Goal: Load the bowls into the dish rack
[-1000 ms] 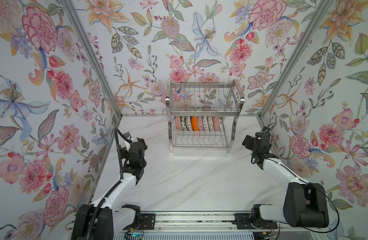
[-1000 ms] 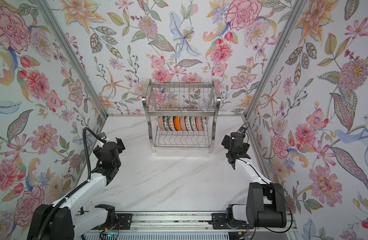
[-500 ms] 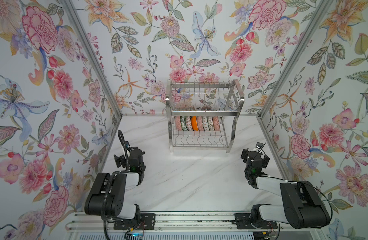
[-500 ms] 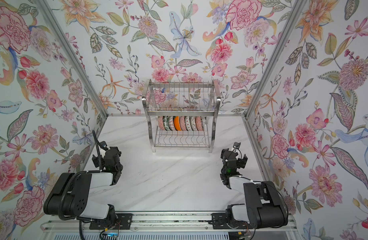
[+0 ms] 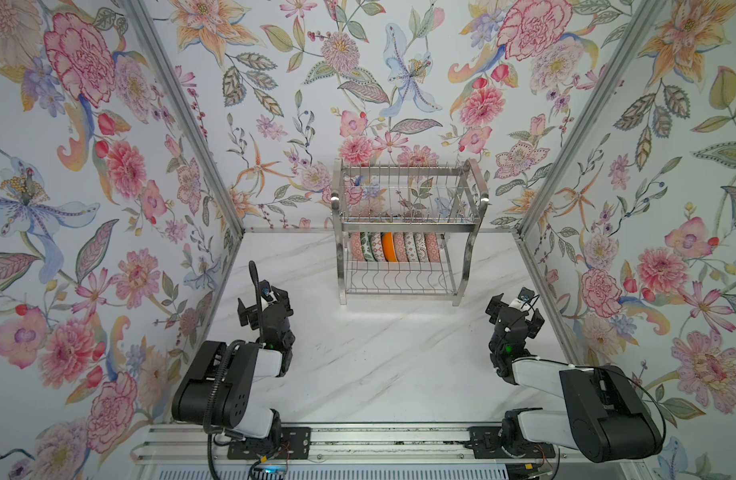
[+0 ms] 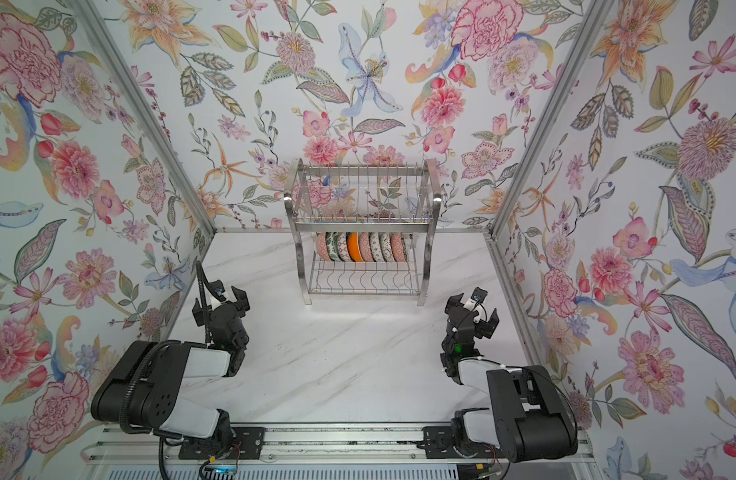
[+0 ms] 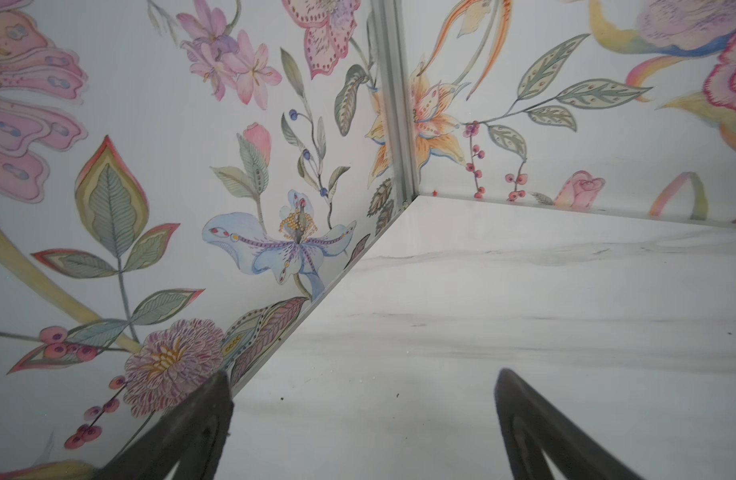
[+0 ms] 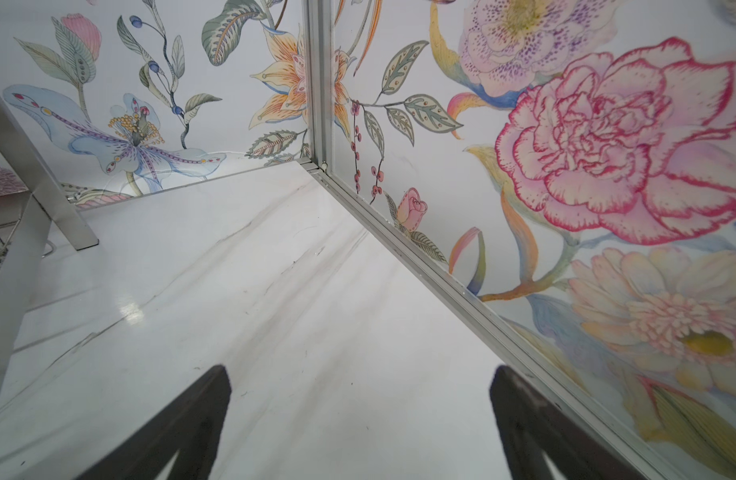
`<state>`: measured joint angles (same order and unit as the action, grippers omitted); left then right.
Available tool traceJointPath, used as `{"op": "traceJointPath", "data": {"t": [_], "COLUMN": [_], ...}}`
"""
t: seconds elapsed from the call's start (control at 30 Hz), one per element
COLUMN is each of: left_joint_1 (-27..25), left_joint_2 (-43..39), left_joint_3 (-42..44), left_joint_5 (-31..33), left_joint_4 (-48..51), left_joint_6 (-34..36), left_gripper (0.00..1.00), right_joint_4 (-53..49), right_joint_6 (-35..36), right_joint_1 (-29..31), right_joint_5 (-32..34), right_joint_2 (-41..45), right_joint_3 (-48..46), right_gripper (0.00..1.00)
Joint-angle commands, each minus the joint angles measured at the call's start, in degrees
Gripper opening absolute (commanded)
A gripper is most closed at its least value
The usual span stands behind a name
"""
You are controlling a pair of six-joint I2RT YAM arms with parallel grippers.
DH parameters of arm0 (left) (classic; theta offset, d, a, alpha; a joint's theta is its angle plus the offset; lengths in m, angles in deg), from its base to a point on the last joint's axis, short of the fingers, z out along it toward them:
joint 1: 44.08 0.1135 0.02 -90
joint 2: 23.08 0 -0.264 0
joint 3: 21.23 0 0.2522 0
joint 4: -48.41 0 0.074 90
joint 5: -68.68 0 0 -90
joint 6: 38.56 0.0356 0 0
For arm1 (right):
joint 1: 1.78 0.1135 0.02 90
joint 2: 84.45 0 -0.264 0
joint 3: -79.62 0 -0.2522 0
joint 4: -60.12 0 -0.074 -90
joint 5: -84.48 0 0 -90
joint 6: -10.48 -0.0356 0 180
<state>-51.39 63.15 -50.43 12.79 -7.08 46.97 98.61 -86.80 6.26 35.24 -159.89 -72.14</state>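
Both top views, bowls (image 5: 393,247) standing on edge in dish rack (image 5: 407,227) lower tier, left gripper (image 5: 264,302) and right gripper (image 5: 515,312) spread wide, empty, above marble tabletop (image 5: 378,353).

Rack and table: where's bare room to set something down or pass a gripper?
The table is bare from rack to left gripper and right gripper. Its lower front wires are free. Crowded: bowls packed in the row behind.

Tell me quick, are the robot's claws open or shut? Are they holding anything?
Left claw: open, holding nothing.
Right claw: open, holding nothing.
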Motion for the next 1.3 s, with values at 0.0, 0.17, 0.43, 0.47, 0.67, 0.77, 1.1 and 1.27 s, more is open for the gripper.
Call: {"op": "traceJointPath", "data": {"t": [0.0,0.17,0.43,0.47,0.67,0.77,1.1,1.27], "left_joint_1": [-0.1,-1.2,-1.5,-1.4,-1.1,-1.1,-1.2,-1.1], "left_joint_2": [0.1,5.3,5.7,5.5,5.4,5.4,5.3,5.3], "left_joint_3": [3.9,9.2,6.6,5.8,5.8,5.9,5.8,5.8], "left_joint_5": [-9.8,-10.3,-10.1,-10.1,-10.5,-10.5,-10.4,-10.5], "left_joint_4": [-9.8,-22.5,-18.7,-17.0,-17.1,-17.0,-16.9,-17.0], "left_joint_6": [3.5,5.1,6.0,5.6,5.5,5.4,5.4,5.4], "left_gripper": [1.00,0.99,0.99,0.99,0.99,0.99,0.99,0.99], "right_joint_4": [3.4,11.6,9.4,9.4,13.0,7.5,27.9,35.6], "right_joint_6": [-0.2,1.9,2.5,2.8,4.7,5.9,13.4,15.6], "right_joint_1": [-1.2,-1.7,-1.0,-0.6,0.7,0.6,5.0,6.3], "right_joint_5": [-0.8,-2.5,-2.2,-1.6,-1.4,-2.7,-4.8,-4.5], "right_joint_2": [-0.6,-6.1,-6.6,-6.8,-7.3,-9.2,-11.2,-13.5], "right_joint_3": [-1.2,-1.6,0.0,0.2,-1.0,3.1,-5.4,-7.7], "right_gripper": [0.99,0.99,0.99,0.99,0.99,0.99,0.99,0.99]}}
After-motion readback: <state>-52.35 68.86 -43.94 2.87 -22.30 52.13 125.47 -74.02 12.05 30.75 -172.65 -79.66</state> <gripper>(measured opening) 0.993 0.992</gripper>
